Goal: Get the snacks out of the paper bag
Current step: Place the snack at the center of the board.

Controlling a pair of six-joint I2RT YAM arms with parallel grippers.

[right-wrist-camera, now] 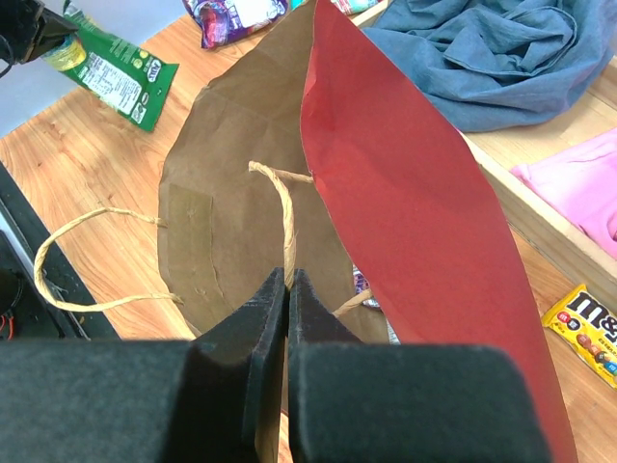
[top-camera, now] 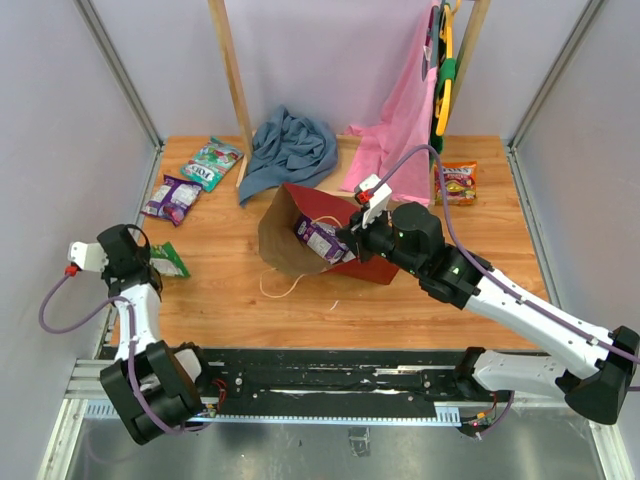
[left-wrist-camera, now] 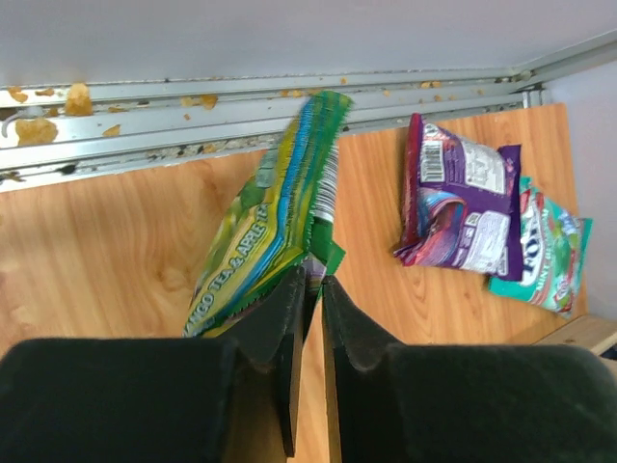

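The bag lies on its side at the middle of the table, red outside, brown inside, with its mouth gaping toward the left arm. The right gripper is at the mouth's upper edge, its jaws pressed together on 1 twine handle, which runs straight up into the slit between them. The other handle trails loose on the wood in front of the bag. 1 purple packet shows inside the bag, just beside the right gripper. The left gripper is at the table's left edge, well apart from the bag. Its jaws stand a thin slit apart, with a corner of a green packet at the tips. Whether they actually pinch it cannot be told. Out on the table are a 2nd purple packet and a teal packet at far left, and a yellow M&M's packet at far right. A blue-grey cloth and a pink garment lie behind the bag.
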